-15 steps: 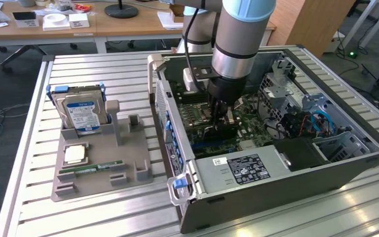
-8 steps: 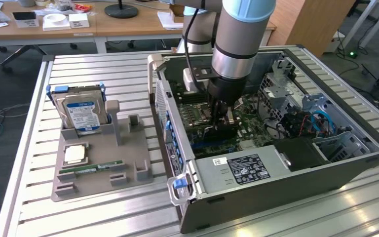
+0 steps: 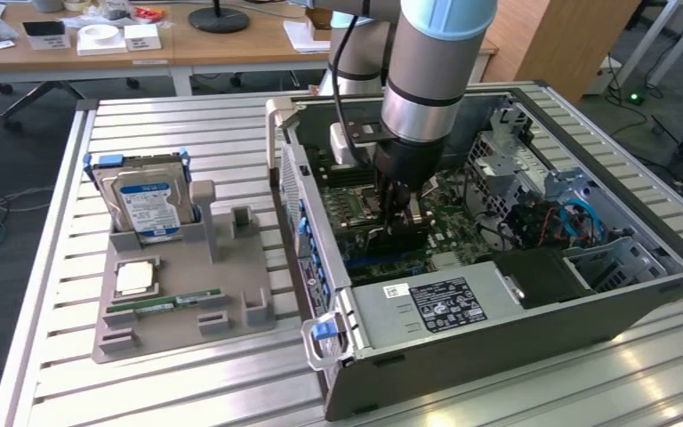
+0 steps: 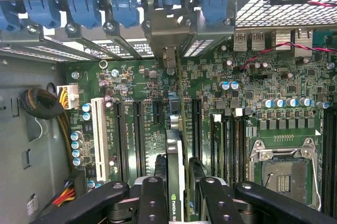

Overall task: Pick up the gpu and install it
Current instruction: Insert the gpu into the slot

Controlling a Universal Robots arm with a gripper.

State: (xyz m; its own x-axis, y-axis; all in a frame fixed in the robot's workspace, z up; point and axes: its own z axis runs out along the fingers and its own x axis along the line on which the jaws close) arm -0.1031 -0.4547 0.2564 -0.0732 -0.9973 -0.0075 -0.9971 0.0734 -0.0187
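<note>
GPU [image 4: 175, 182], edge-on with partial "NVIDIA" lettering, sits clamped between the fingers [image 4: 152, 197] above the motherboard [image 4: 263, 113].

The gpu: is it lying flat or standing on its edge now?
On its edge: the gpu stands upright between the gripper fingers, over the motherboard slots.

GPU [image 4: 175, 145]: thin dark expansion card, seen edge-on in the wrist view, standing upright on its long edge. Green-and-white maker's marking on the near end; silvery metal bracket at the far end, reaching up to the blue-clipped slot row at the case's rear wall. Position: inside the open computer case, directly over the green motherboard's expansion slots, clamped between black fingers.
</note>
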